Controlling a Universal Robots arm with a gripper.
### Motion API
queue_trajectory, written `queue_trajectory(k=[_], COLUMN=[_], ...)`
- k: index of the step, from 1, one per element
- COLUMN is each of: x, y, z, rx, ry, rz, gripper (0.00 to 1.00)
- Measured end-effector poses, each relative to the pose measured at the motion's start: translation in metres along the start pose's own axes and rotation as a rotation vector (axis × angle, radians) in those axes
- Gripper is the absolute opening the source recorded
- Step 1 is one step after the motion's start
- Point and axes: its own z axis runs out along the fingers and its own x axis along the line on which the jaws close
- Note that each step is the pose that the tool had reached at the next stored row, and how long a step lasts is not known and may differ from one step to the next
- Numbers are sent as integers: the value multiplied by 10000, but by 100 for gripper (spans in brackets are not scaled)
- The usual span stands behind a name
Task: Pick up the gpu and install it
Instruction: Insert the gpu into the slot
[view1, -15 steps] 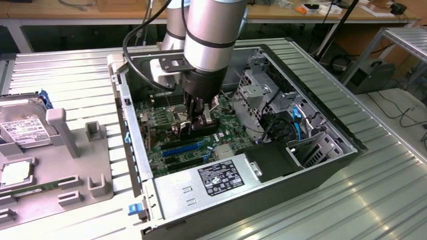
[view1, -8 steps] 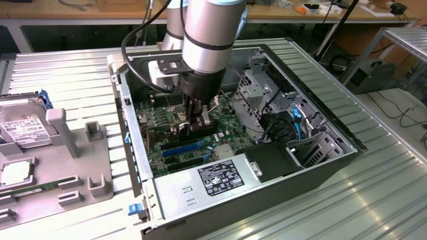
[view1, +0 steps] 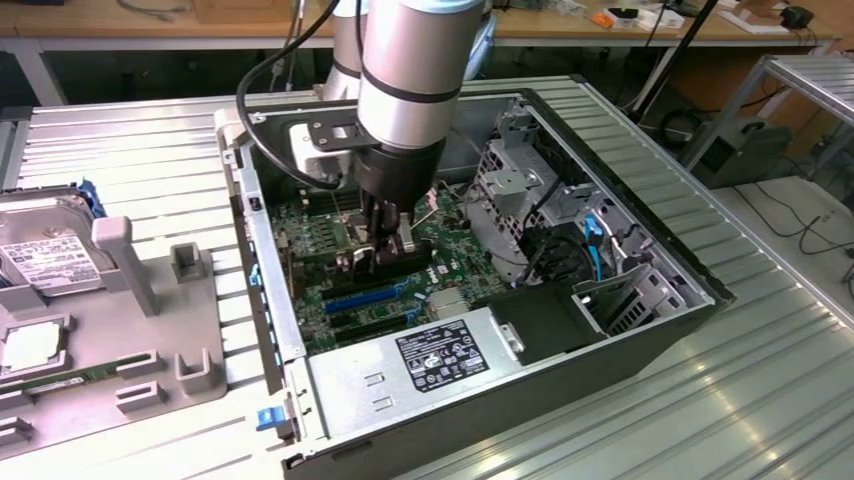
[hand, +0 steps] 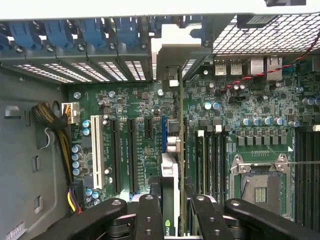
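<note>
An open computer case (view1: 654, 345) lies on its side on a ribbed metal table (view1: 761, 390). The robot arm (view1: 414, 60) reaches straight down into it, and its thick body hides part of the case's interior in the exterior view. The green motherboard (hand: 130, 105) covers the case floor. A silver power supply (view1: 434, 362) with a label sits at the end of the case nearest the camera.

To the exterior view's left, a grey tray (view1: 160, 340) holds a hard drive (view1: 40, 262), which is cut off by the picture's edge.

The gpu (hand: 170, 187) is inside the case, clamped in the gripper (hand: 175, 220). It is seen edge-on in the wrist view, with a black finger (hand: 148, 217) pressed on each side. The card runs along a blue slot (hand: 163, 131) toward its pale end bracket (hand: 172, 47), which stands at the row of rear slot openings. Whether the card's contact edge is seated in the slot or just above it cannot be told, since the card's own body covers that line.

In the exterior view the gpu (view1: 387, 265) is a dark block beneath the gripper (view1: 396, 245), and the fingertips blend into it. The bases of the fingers are cut off in the wrist view.

An empty processor socket (hand: 260, 182) lies near the card. A bundle of yellow and black cables (hand: 56, 132) lies well apart from it.
</note>
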Motion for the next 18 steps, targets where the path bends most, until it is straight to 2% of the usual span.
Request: queue_trajectory(k=[18], x=[48], y=[30], z=[6], rx=[0], ry=[-1], rz=[1], gripper=[27])
